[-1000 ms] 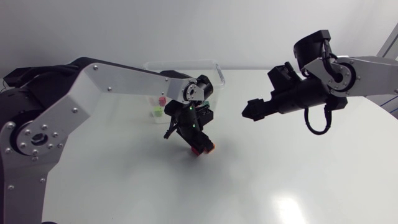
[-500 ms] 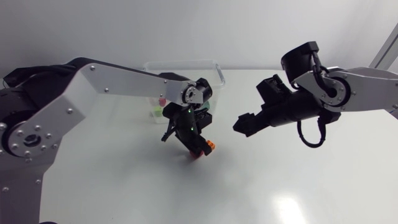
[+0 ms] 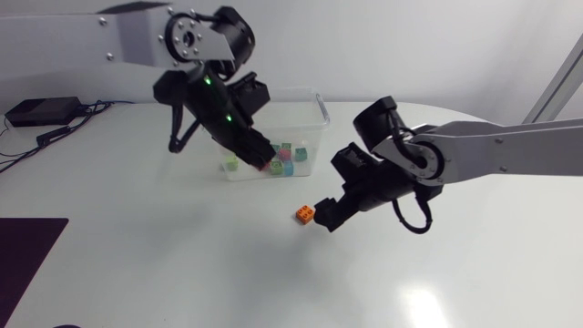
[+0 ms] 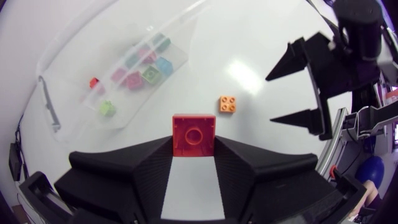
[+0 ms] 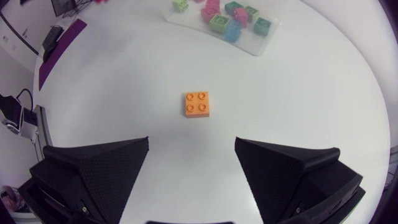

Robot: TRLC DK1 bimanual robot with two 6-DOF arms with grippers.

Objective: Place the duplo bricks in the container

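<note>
The left gripper grips a red duplo brick: both black fingers press its sides, and the studded face points away from the wrist. In the head view this gripper hangs raised off the white table, at the near wall of the clear plastic container. Whether it is right over the opening cannot be told.

Several bricks already lie on the container's floor. They are pink, green, light blue and pale green, with a small red one off to one side.

An orange duplo brick with four studs sits alone on the table, studs up and well apart from the container. The right gripper is low over the table just beside this brick. Its two broad fingers are spread wide and hold nothing. In the right wrist view the brick lies ahead of the gap between them and touches neither finger. The left wrist view shows the same spread fingers just beyond the orange brick.

The right arm comes in from its own side and slopes down toward the middle of the table
</note>
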